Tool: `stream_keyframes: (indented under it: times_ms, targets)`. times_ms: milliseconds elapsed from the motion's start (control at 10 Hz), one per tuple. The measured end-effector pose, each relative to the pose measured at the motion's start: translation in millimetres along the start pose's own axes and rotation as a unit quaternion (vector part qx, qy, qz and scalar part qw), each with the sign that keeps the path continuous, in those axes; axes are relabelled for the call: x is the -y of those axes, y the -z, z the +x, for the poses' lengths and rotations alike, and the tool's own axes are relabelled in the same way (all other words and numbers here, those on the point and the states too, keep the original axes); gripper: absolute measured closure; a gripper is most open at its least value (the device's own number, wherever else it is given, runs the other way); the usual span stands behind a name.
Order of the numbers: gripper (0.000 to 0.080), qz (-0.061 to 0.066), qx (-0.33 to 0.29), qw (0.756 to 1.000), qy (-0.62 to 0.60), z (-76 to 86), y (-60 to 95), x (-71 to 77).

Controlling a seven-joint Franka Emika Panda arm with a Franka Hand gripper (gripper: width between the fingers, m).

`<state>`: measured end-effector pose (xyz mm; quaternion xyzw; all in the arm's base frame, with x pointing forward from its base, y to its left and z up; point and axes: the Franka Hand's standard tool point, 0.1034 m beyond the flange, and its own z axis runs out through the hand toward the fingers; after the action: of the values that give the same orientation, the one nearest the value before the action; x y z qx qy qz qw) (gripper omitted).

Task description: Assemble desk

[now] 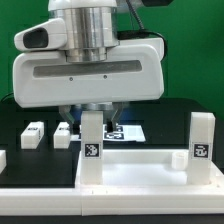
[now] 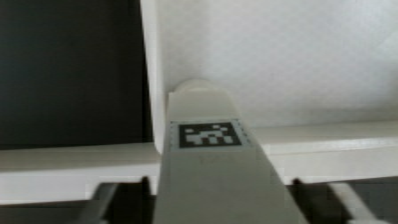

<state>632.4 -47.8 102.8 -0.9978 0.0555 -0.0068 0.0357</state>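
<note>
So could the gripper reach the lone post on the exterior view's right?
Probably yes: that post stands in the open with nothing over it, though the gripper is around the other upright post.

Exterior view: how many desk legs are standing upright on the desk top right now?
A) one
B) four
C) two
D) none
C: the centre leg and the leg at the exterior view's right stand upright on the desk top, while three loose legs lie flat on the black table behind it.
</note>
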Motion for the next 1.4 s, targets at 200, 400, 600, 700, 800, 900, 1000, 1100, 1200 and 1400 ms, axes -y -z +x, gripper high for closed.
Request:
stream_keyframes:
  times_ms: [200, 400, 600, 700, 800, 900, 1000, 1100, 1200, 1400]
  targets:
    - [0.0511, 0.0, 0.0, 0.997, -0.083, 0.1, 0.1, -0.8]
    - [0.0511, -0.001, -0.003, 0.98, -0.199, 0.1, -0.8, -0.2]
    - [0.0511, 0.012, -0.001, 0.923, -0.385, 0.8, 0.0, -0.7]
    - [0.0511, 0.019, 0.001, 0.884, -0.467, 1.6, 0.6, -0.3]
    - [0.0511, 0.026, 0.003, 0.845, -0.534, 2.4, 1.0, -0.4]
    - [0.0511, 0.033, 0.005, 0.794, -0.608, 3.1, 0.9, -0.9]
    - [0.0511, 0.034, 0.007, 0.762, -0.647, 3.3, 1.0, 0.1]
    - [0.0511, 0.034, 0.008, 0.744, -0.667, 3.4, 0.9, 0.8]
    - [0.0511, 0.034, 0.008, 0.74, -0.672, 3.4, 0.8, 0.8]
    - [0.0433, 0.032, 0.005, 0.77, -0.637, 2.9, 0.8, 0.9]
